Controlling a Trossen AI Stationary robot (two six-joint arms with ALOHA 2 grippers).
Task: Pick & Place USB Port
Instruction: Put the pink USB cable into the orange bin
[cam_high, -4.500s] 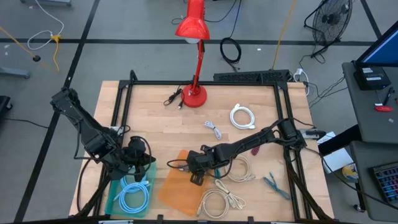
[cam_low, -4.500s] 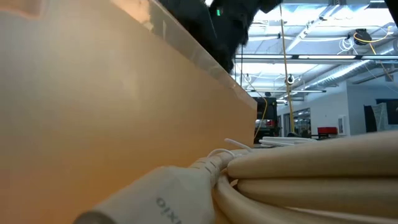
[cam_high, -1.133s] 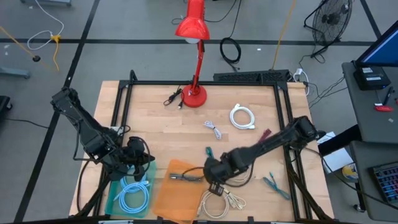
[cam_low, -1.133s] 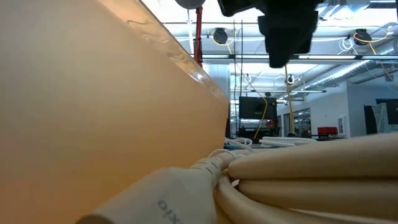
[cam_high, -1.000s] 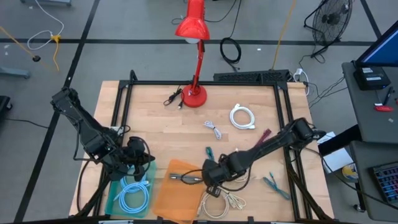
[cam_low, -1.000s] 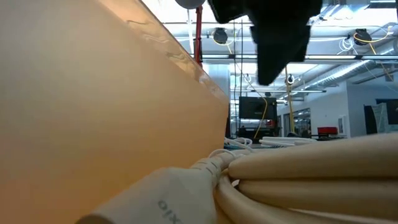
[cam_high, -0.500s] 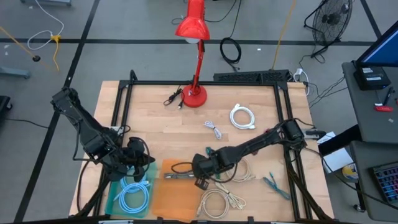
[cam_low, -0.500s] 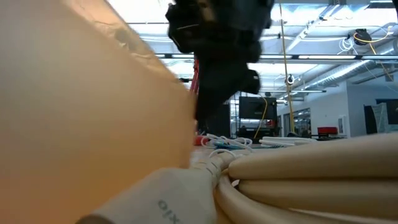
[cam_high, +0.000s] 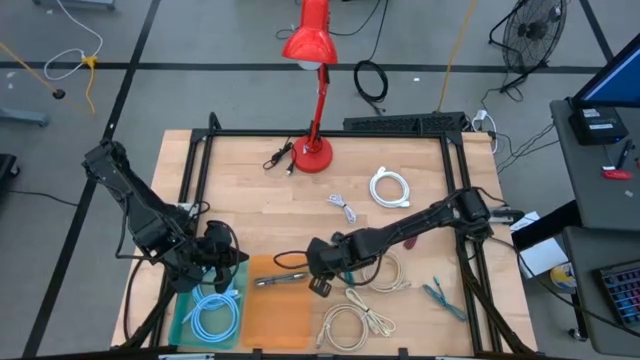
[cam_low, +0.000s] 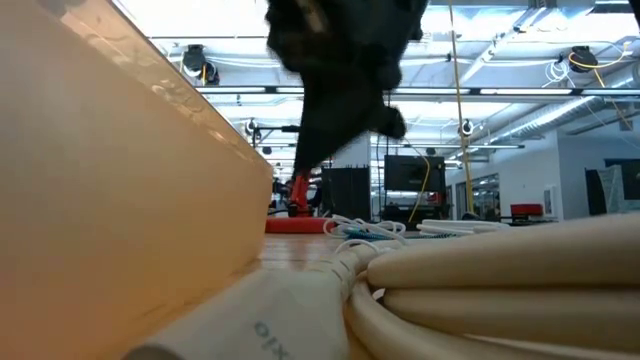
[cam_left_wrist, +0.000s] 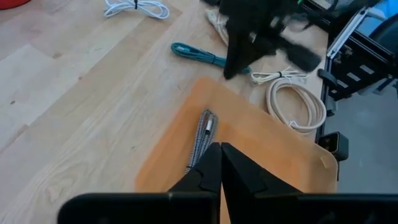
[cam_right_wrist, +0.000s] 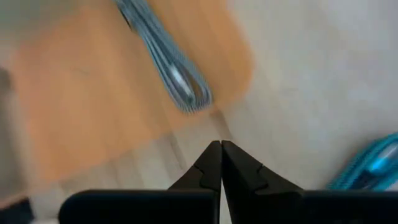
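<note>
The right end effector (cam_high: 313, 268) is pressed together and empty, poised over the desk (cam_high: 250, 195) just beside the orange tray (cam_high: 280, 318). The cable (cam_high: 278, 280) lies on the tray near its far edge. The left end effector (cam_high: 232, 258) is likewise closed on nothing, near the teal bin (cam_high: 183, 312).

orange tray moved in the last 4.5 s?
Yes. In the high view the orange tray has slid left, away from the beige cable coils and up against the teal tray. It now lies square to the table edge instead of skewed.
</note>
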